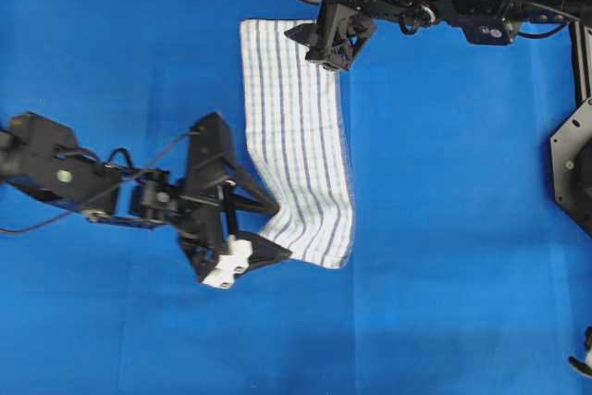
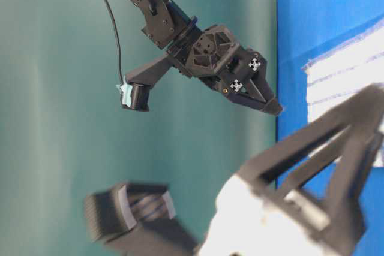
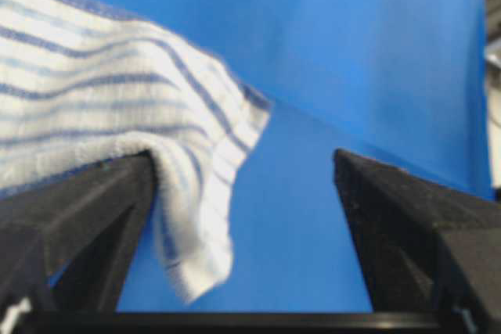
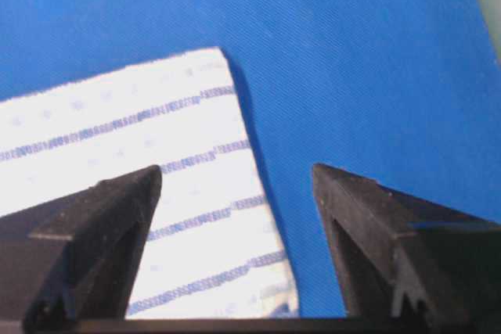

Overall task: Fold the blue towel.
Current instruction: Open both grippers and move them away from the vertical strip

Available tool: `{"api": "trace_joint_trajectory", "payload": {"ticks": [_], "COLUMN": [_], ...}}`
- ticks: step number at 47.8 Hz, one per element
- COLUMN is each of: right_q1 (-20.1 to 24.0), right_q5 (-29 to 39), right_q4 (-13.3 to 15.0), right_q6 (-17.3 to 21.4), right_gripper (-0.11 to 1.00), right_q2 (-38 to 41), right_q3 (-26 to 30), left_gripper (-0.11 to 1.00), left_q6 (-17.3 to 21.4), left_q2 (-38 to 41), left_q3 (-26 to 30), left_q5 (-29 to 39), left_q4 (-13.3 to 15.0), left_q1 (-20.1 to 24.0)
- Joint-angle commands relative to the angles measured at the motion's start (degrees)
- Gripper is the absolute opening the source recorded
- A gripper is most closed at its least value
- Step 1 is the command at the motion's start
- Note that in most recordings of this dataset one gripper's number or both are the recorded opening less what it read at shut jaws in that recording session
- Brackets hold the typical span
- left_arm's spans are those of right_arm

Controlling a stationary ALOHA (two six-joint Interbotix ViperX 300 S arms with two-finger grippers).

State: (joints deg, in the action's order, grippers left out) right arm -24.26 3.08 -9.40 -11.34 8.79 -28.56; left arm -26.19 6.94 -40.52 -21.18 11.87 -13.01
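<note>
1. The white towel with blue stripes [image 1: 301,145] lies on the blue-covered counter [image 1: 462,228] as a long strip running from the top middle of the overhead view down toward its centre, with its lower end curled and lifted.
2. The left claw [image 1: 268,228] reaches in from the left edge of the overhead view, arm low and nearly level, pointing at the towel's lower end.
3. Its jaws stand wide apart; the towel's corner drapes over one finger [image 3: 86,201], unclamped.
4. The right claw [image 1: 333,48] comes in from the upper right, tilted down over the towel's top corner.
5. Its jaws are also spread wide and hold nothing; the towel [image 4: 156,177] lies flat beneath them.
</note>
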Motion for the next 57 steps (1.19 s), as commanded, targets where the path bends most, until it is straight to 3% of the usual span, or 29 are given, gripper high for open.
{"api": "trace_joint_trajectory", "payload": {"ticks": [1, 11, 22, 36, 41, 57], "right_q1": [0.0, 0.0, 0.0, 0.0, -0.1, -0.1], "right_q5": [-0.4, -0.3, -0.4, -0.4, -0.5, -0.6], "right_q4": [0.2, 0.1, 0.2, 0.0, -0.1, -0.3], "right_q6": [-0.2, -0.5, -0.4, 0.1, 0.2, 0.4], "right_gripper": [0.84, 0.84, 0.84, 0.84, 0.84, 0.84], "right_q2": [-3.9, -9.5, -16.0, -21.6, -22.9, -23.4], "right_q3": [0.2, -3.7, -9.1, -14.4, -15.8, -16.3], "left_gripper": [0.83, 0.84, 0.84, 0.84, 0.84, 0.84], "left_q6": [0.5, 1.8, 5.4, 19.4, 22.4, 24.8], "left_q2": [-5.0, -12.1, -17.8, -18.4, -18.2, -18.0], "left_q3": [-0.9, -4.8, -7.8, -7.0, -6.8, -6.3], "left_q5": [1.1, 5.2, 8.7, 10.0, 10.0, 10.0], "left_q4": [0.1, 0.0, -0.4, -0.7, -0.8, -0.8], "left_q1": [-0.2, 1.0, 6.5, 16.3, 18.8, 21.8]}}
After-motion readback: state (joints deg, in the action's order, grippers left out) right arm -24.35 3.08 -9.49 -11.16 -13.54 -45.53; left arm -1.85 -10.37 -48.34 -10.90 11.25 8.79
